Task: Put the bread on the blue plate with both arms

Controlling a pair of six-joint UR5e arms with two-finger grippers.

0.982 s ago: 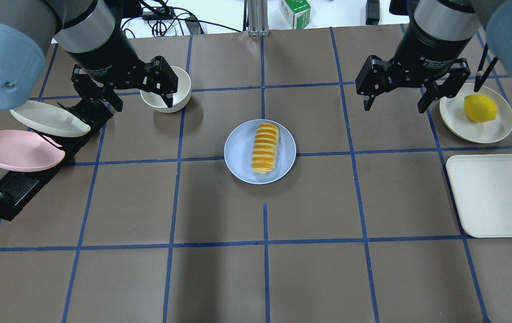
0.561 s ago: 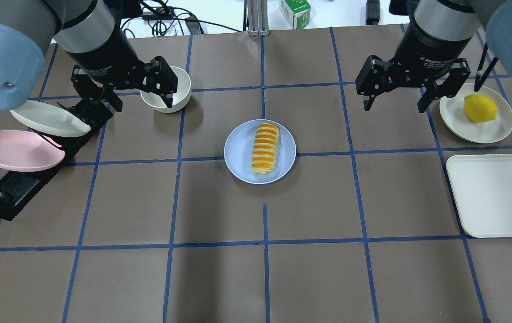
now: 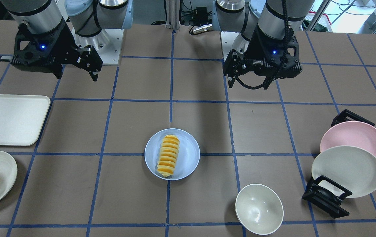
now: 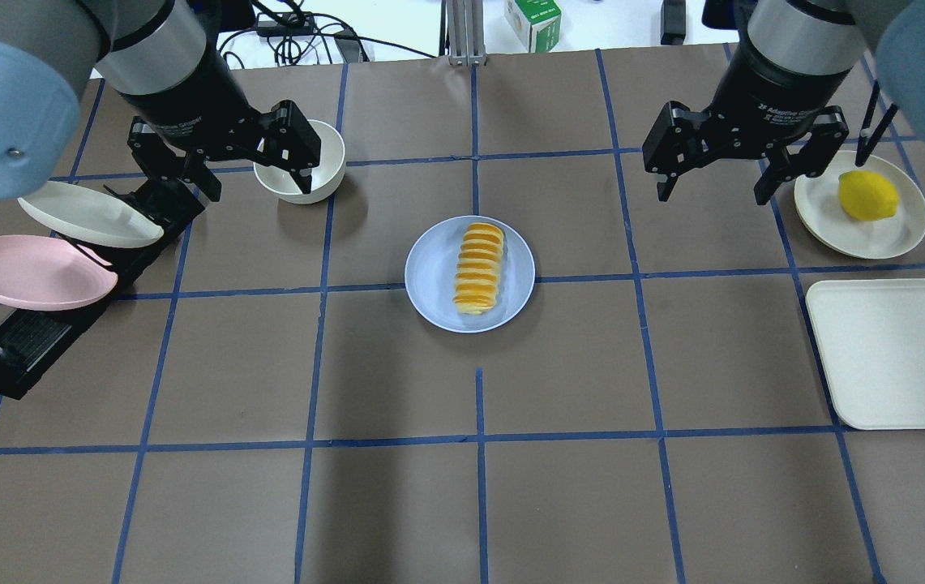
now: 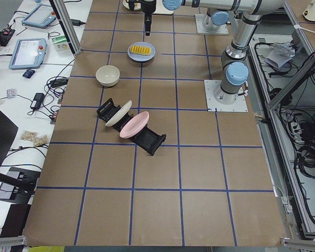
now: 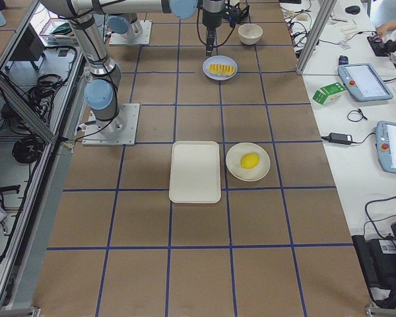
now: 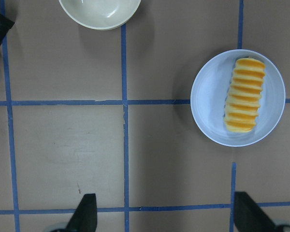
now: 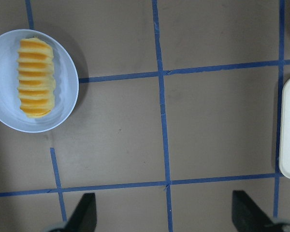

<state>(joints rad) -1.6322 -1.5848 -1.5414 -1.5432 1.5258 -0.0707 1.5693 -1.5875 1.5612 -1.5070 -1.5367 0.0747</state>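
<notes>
The bread (image 4: 478, 268), an orange and pale yellow ridged loaf, lies on the blue plate (image 4: 430, 276) at the table's middle. Both also show in the front view, bread (image 3: 168, 160) on plate (image 3: 189, 154), and in both wrist views, bread (image 7: 245, 95) and bread (image 8: 35, 77). My left gripper (image 4: 258, 186) hangs open and empty above the table, to the plate's far left, short of a bowl. My right gripper (image 4: 712, 195) hangs open and empty to the plate's far right. Neither gripper touches anything.
An off-white bowl (image 4: 326, 154) sits beyond the left gripper. A black rack (image 4: 16, 349) at the left holds an off-white plate (image 4: 89, 215) and a pink plate (image 4: 32, 272). At the right, a lemon (image 4: 867, 195) sits on an off-white plate (image 4: 859, 235), next to a tray (image 4: 900, 353).
</notes>
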